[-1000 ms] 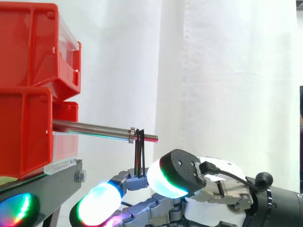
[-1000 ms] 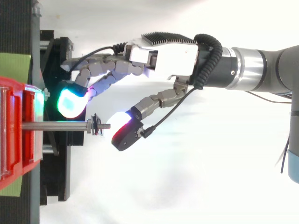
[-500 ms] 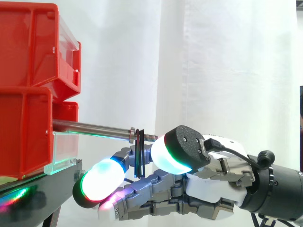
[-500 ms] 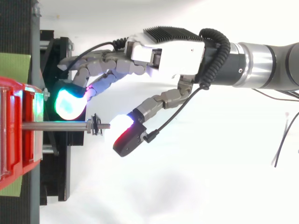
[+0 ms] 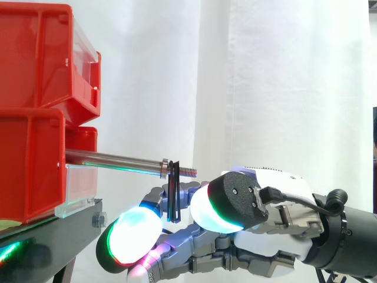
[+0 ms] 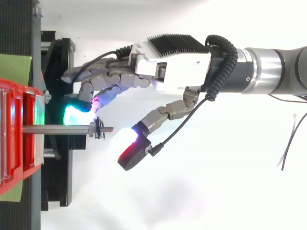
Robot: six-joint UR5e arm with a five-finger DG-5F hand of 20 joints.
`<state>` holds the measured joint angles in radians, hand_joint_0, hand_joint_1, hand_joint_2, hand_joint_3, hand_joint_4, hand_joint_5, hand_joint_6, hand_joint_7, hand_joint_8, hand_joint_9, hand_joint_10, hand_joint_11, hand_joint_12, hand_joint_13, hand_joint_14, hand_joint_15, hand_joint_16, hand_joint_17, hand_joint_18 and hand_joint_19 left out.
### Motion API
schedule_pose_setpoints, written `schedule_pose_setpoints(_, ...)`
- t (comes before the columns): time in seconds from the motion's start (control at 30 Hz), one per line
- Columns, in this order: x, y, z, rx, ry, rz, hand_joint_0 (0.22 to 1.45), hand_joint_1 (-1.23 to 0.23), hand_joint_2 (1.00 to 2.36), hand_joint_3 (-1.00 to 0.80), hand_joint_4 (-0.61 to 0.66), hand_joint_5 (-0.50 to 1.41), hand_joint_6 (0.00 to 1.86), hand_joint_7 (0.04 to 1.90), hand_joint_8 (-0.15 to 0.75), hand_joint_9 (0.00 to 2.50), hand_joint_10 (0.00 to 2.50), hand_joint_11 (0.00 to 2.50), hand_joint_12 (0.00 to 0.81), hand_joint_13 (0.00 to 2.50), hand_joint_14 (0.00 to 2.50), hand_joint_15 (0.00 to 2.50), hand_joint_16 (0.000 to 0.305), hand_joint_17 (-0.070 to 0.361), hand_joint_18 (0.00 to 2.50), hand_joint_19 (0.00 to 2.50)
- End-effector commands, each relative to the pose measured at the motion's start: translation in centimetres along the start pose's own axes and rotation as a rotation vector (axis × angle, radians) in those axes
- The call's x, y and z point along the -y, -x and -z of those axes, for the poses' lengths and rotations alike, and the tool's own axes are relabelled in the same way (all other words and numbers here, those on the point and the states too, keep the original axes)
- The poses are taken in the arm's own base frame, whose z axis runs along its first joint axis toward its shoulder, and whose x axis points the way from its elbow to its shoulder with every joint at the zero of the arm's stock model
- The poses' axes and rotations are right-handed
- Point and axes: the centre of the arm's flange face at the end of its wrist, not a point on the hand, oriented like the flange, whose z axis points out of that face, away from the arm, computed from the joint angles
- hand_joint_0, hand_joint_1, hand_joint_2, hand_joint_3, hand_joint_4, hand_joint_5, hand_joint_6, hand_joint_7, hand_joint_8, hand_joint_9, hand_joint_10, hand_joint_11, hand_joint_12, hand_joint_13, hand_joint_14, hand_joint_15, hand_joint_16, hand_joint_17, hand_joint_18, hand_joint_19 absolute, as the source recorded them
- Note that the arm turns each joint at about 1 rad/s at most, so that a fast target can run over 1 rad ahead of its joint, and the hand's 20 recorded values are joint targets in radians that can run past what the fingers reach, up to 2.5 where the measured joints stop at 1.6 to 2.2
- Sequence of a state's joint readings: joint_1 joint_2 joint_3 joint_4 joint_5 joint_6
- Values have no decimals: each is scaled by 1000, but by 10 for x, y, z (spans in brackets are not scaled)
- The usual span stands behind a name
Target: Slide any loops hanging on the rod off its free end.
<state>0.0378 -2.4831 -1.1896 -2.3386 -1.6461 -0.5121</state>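
1. The black loop point(image 5: 172, 191) hung on the rod point(image 5: 112, 160) just short of its threaded free end, so only a short slide looked needed.
2. The rod stuck out level from the red bins point(image 5: 35, 118), which left its tip clear.
3. The hand point(image 6: 172, 62) was spread loosely and held nothing. Its fingers point(image 5: 136, 236) were on 1 side of the loop and its thumb point(image 6: 134, 151) on the other. I couldn't tell if any touched it.

We see a white curtain point(image 5: 283, 88) hanging in soft vertical folds, brightly and evenly lit. At left, red bins point(image 5: 35, 59) sit stacked on a black stand point(image 5: 53, 236). From above, we see a white surface point(image 6: 192, 201) and a green patch point(image 6: 14, 67) by the bins.
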Motion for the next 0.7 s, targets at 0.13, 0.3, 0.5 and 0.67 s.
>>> schedule_pose_setpoints(0.13, -3, -2, -2, -3, 26, 3, 597, -660, 1000, -500, 256, -85, 504, 1091, 270, 786, 4, 102, 331, 312, 0, 0, 46, 102, 321, 151)
schedule_pose_setpoints(0.3, -7, -4, -5, -5, 60, 3, 602, -670, 1000, -488, 228, -85, 503, 1148, 271, 782, 4, 118, 331, 314, 0, 0, 45, 102, 327, 153)
schedule_pose_setpoints(0.5, -3, -7, 0, -3, 66, 1, 620, -680, 1008, -402, 214, -86, 503, 1189, 267, 761, 4, 127, 329, 304, 0, 0, 45, 102, 324, 158)
schedule_pose_setpoints(0.67, -4, -7, -1, 11, 95, 3, 617, -677, 1006, -408, 211, -78, 502, 1263, 267, 757, 5, 132, 329, 300, 0, 0, 45, 102, 318, 166)
